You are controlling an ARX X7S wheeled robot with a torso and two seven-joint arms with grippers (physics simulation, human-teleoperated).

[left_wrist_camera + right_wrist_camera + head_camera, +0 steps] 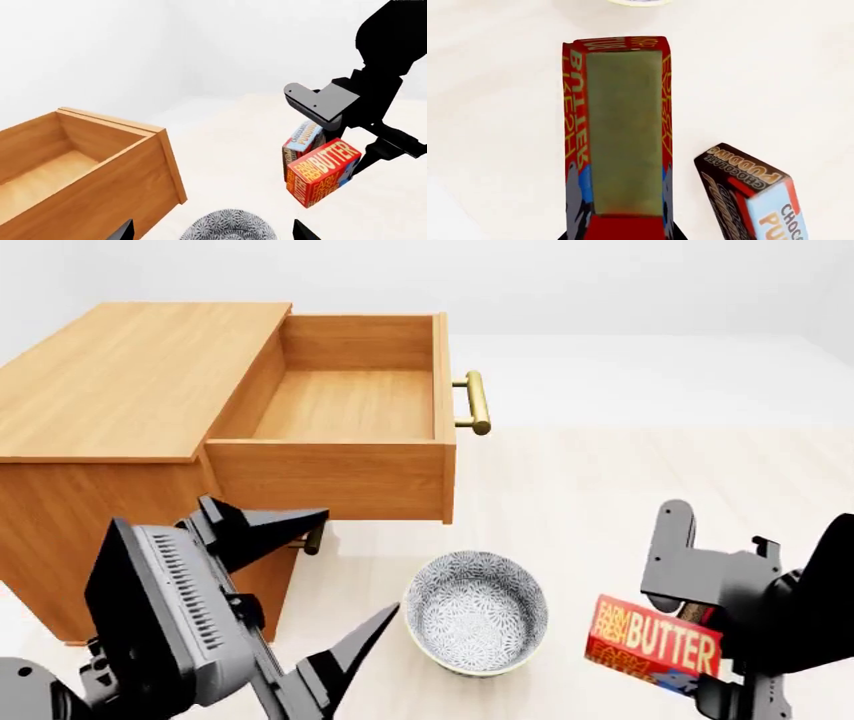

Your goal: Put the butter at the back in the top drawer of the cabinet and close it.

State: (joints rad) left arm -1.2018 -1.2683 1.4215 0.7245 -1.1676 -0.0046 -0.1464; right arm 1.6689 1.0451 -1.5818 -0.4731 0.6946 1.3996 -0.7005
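The butter (654,643) is a red, yellow and blue box, and my right gripper (690,635) is shut on it, holding it above the pale floor at the lower right. The right wrist view looks along the butter (624,125), with the right gripper (622,220) clamped on its near end. The left wrist view shows the butter (325,171) held to the right of the top drawer (80,165). The top drawer (347,405) is pulled out of the cabinet (134,370) and shows bare wood inside. My left gripper (350,565) is open, in front of the cabinet.
A grey patterned bowl (474,612) sits on the floor between the two arms, below the left gripper (213,232) in its wrist view. A chocolate pudding box (754,200) lies beside the butter. The drawer's brass handle (474,402) sticks out to the right.
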